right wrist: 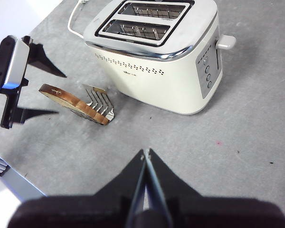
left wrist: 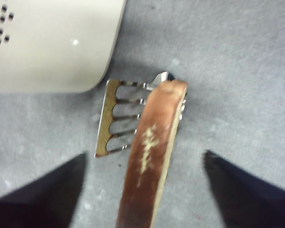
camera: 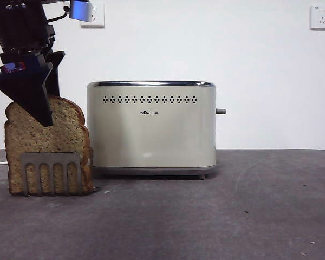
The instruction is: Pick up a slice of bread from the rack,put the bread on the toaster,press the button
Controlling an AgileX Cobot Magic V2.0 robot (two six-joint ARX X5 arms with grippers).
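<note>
The slice of bread (camera: 46,142) stands upright on its edge in the rack (camera: 50,172), which sits on the grey tabletop (camera: 216,216) just beside the toaster (camera: 151,130), on the side away from the toaster's lever (camera: 221,111). In the front view the bread and rack are near the left edge of the tabletop, with the toaster toward the middle. The left gripper (left wrist: 142,190) hangs over the bread with its jaws spread wide, one on each face of the slice, and neither jaw touches the crust (left wrist: 154,152). In the right wrist view the same gripper (right wrist: 35,85) shows beside the bread (right wrist: 73,103) and the rack's (right wrist: 99,102) comb-like plates. The right gripper (right wrist: 146,154) is held high and well apart from the toaster (right wrist: 156,61), its jaws pressed together on nothing. Both toaster slots (right wrist: 142,21) hold only their wire guides.
</note>
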